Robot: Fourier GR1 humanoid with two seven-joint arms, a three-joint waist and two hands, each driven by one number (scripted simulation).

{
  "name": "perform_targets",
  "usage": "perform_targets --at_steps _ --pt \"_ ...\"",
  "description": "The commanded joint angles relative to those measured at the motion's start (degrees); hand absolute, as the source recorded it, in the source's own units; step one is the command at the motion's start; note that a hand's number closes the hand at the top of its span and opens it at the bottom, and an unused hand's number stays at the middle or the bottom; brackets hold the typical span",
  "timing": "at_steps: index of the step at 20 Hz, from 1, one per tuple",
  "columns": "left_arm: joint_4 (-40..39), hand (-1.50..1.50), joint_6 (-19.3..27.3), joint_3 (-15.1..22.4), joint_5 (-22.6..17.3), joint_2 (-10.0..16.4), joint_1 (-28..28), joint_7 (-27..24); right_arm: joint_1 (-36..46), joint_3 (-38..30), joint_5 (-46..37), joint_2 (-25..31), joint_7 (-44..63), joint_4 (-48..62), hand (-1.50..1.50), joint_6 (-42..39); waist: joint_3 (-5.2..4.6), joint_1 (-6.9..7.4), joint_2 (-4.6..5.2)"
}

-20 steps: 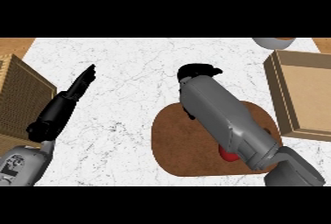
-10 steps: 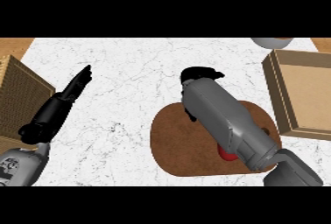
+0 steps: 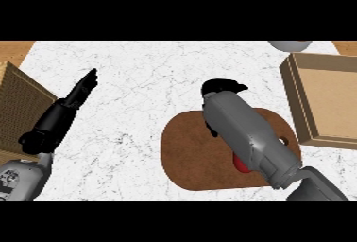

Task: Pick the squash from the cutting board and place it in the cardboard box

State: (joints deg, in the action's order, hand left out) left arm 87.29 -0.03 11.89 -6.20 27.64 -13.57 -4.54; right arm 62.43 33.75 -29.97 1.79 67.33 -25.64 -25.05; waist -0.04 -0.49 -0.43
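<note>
Squash: not plainly seen. A red sliver [image 3: 239, 164] shows on the board [image 3: 188, 151] under the right forearm; whether it is the squash cannot be told. The right hand [image 3: 223, 86] hangs just past the board's far edge, and whether it is open or holding anything cannot be told. The forearm crosses the board diagonally and hides part of it. The box [image 3: 297, 101] lies just beside the board on the right, open side up. A grey bowl [image 3: 289, 45] sits at the far edge beyond the box. The left hand [image 3: 80, 90], fingers straight and empty, is over bare counter [image 3: 146, 71], near a slatted crate [image 3: 17, 101] at the left edge. The white marble between the hands is open.
</note>
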Motion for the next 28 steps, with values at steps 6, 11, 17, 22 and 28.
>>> perform_targets --at_steps 6,11,17,22,28 --pt "2.08 0.0 0.12 -0.58 1.72 -2.45 -0.19 2.68 -5.66 2.42 -4.97 1.55 0.8 -6.08 1.5 -3.51 0.04 0.21 0.1" --pt "-2.31 0.0 -2.24 -2.8 1.85 -2.4 -2.98 0.32 -5.99 3.84 -9.88 -0.24 -0.44 -5.8 1.5 -0.92 0.02 0.25 0.44" --pt "-0.8 0.0 -1.65 -1.99 1.59 -2.18 1.57 -0.13 -11.29 11.97 -7.03 -0.81 -39.83 -27.04 1.5 0.07 0.76 -0.66 -0.84" --pt "-1.52 0.0 -0.88 -2.34 2.16 -1.97 2.63 -0.02 -13.44 15.52 -4.94 0.45 -56.06 -41.93 1.5 3.95 0.88 -2.57 -1.74" --pt "-1.66 0.0 0.35 -4.14 1.79 -1.68 3.84 -0.14 -16.11 14.82 -5.39 12.56 -70.24 -61.16 1.5 10.56 0.72 -6.59 -2.47"
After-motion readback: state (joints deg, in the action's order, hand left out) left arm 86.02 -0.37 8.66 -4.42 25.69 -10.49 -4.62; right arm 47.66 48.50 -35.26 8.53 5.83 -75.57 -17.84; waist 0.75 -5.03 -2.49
